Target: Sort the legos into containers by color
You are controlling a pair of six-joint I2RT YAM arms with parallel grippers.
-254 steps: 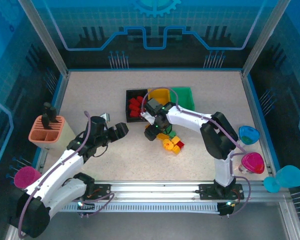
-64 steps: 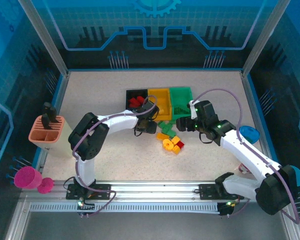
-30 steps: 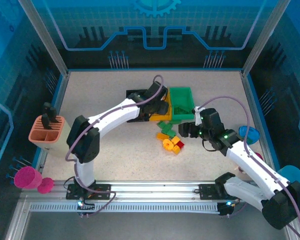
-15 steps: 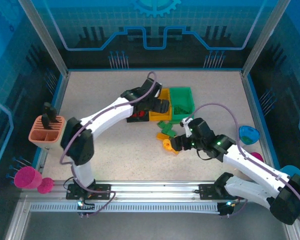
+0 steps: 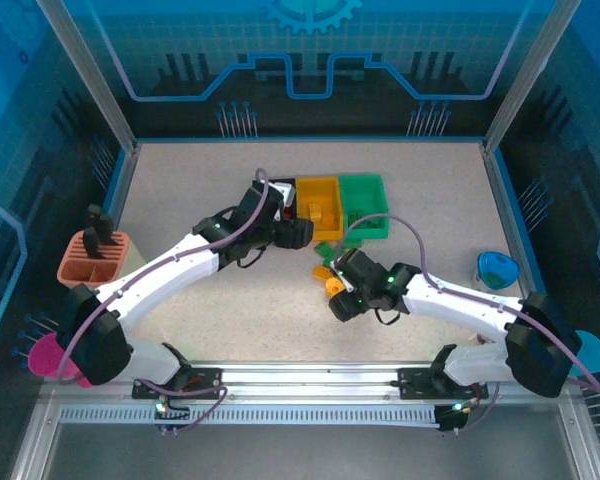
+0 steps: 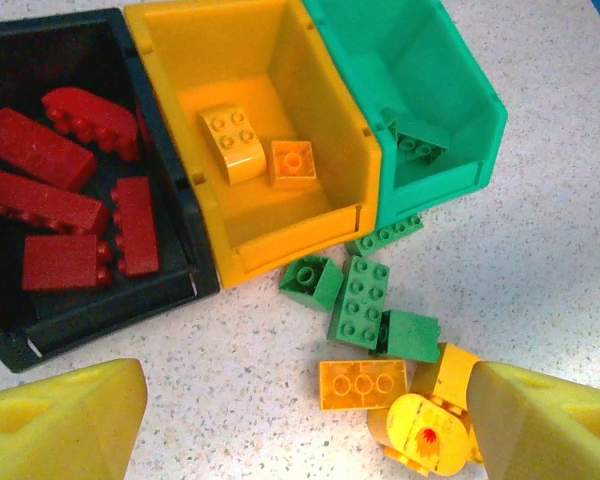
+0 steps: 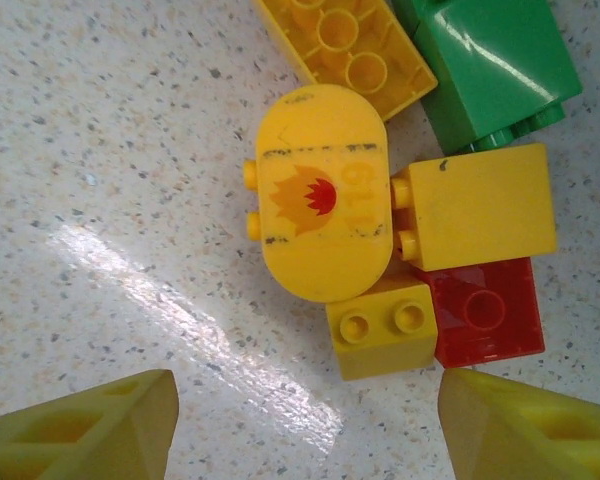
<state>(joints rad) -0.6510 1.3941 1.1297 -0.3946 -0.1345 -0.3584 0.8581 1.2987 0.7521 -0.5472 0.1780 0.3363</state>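
Left jaws spread wide, nothing between them, above the tabletop beside the bins. Black bin holds several red legos. Yellow bin holds two yellow legos. Green bin holds two green legos. Right jaws spread, empty, over the loose pile in front of the bins: yellow and green pieces and one red brick, touching.

Bare table left of legos, containers close behind.
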